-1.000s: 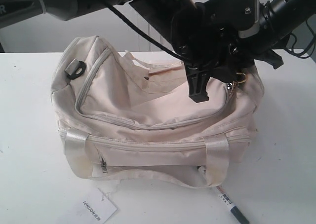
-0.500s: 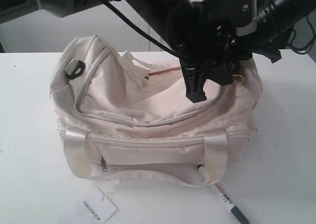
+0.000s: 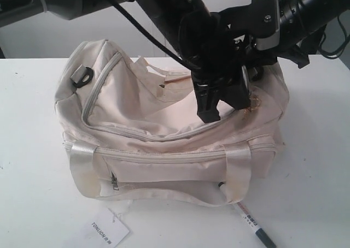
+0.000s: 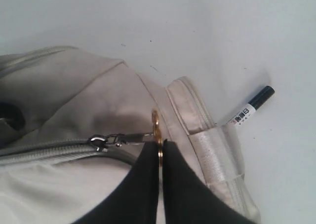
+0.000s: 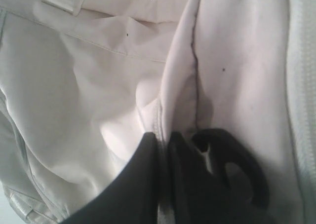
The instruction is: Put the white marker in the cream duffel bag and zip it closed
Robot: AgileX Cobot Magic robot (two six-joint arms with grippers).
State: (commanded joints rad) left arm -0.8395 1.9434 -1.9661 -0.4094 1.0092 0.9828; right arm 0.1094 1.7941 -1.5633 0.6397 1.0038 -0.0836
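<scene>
The cream duffel bag (image 3: 164, 144) sits on the white table, slumped, with its top panel sagging. The white marker (image 3: 252, 223) lies on the table by the bag's front right corner, dark cap pointing away; it also shows as the marker (image 4: 251, 108) past the bag's end. My left gripper (image 4: 159, 144) is shut on the gold zipper pull (image 4: 156, 128), with the grey slider (image 4: 98, 141) just behind it. My right gripper (image 5: 164, 137) is shut on a fold of the bag's fabric (image 5: 98, 86) next to a black strap ring (image 5: 237, 167). Both arms crowd over the bag's top right (image 3: 229, 84).
A white paper tag (image 3: 106, 232) printed with black letters lies in front of the bag at the table's near edge. A black strap ring (image 3: 83, 77) sits on the bag's left end. Satin handles (image 3: 82, 169) hang down the front. A black cable (image 3: 147, 32) trails above.
The right gripper has risen slightly over the bag, while the left gripper has stayed in place. The marker and paper tag have not moved.
</scene>
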